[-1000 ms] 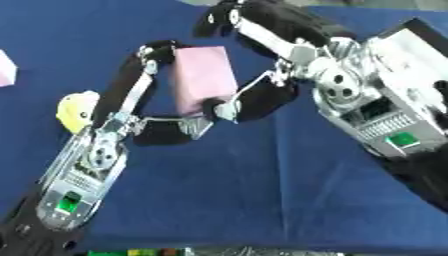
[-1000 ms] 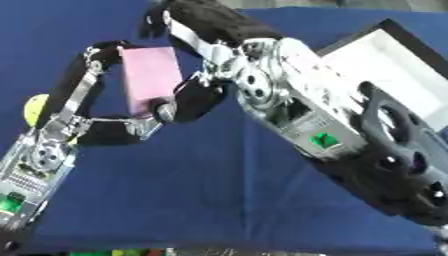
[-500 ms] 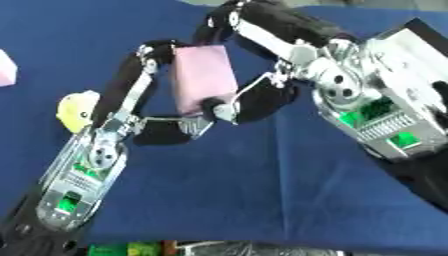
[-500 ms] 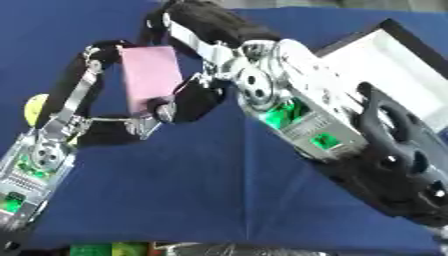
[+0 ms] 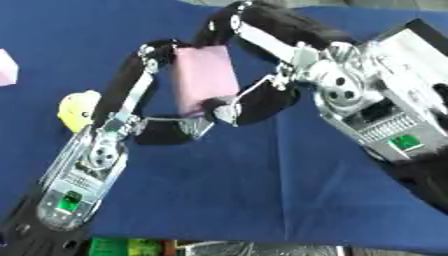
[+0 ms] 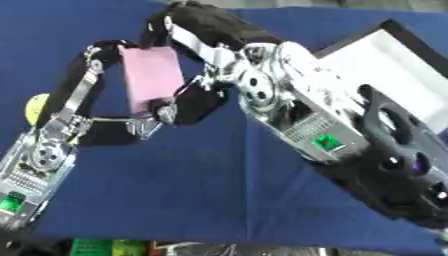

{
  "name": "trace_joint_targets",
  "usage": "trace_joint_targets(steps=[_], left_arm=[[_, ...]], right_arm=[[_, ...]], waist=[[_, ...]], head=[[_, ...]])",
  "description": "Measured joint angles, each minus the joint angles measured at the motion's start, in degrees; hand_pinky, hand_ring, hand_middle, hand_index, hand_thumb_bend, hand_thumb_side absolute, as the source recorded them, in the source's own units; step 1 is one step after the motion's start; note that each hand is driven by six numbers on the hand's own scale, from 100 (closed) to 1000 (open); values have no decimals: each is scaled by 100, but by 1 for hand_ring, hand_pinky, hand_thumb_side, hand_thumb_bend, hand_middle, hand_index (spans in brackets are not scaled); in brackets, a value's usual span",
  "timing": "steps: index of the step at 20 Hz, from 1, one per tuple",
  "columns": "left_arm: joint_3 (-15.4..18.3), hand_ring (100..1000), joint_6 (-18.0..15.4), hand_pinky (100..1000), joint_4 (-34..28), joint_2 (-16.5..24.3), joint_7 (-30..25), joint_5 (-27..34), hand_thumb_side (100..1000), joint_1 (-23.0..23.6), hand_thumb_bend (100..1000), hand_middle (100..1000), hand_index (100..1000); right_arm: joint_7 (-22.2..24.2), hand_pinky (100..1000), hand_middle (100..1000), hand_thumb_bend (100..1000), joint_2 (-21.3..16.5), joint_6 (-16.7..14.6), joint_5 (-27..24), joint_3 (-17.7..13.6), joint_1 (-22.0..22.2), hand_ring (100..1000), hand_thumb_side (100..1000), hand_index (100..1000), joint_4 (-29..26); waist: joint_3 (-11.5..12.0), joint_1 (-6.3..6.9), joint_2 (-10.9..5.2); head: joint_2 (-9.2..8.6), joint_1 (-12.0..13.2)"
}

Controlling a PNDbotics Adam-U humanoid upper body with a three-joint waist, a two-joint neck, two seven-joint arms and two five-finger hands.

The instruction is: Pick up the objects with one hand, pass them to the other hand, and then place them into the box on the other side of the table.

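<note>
Both hands on 1 pink block: we judge the hand-over to be midway.
We see the pink block (image 5: 204, 79) held upright above the blue counter (image 5: 262, 190), the left hand (image 5: 144, 107) with its fingers curled round the block's left side and bottom, the right hand (image 5: 254, 97) with its fingers curled round the top and lower right. Still to do, by our reading: the left lets go, and the right carries the block to the white box (image 6: 389, 70) at the right edge. 1 yellow thing (image 5: 77, 109) and 1 pale pink thing (image 5: 7, 67) lie on the counter at the left, not yet picked.
</note>
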Motion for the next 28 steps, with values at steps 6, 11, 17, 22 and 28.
trace_joint_targets(steps=[6,11,17,22,28], left_arm=[[-4,553,-14,756,-23,1,-16,0,278,-8,100,547,578],[-7,552,-21,756,-25,2,-24,3,279,-10,100,547,580],[-8,554,-3,756,-42,2,3,45,272,-11,100,549,585],[-9,564,28,764,-61,0,56,95,208,-14,100,567,614],[-10,668,0,832,-69,-2,53,173,171,-15,166,675,762]], right_arm=[[-18,789,728,433,-16,18,-28,1,3,803,100,794,-16],[-33,790,655,408,-25,33,-68,1,4,797,100,786,-17],[-81,778,535,362,-27,81,-212,-33,5,757,100,753,-17],[-151,770,495,291,-27,151,-355,-38,7,728,100,739,-17],[-239,767,477,264,-29,237,-514,-48,7,714,100,735,-17]], waist=[[0,0,3],[0,-1,4],[-5,-1,4],[-5,-1,4],[-6,-1,4]], head=[[0,1],[0,1],[0,2],[0,3],[0,3]])
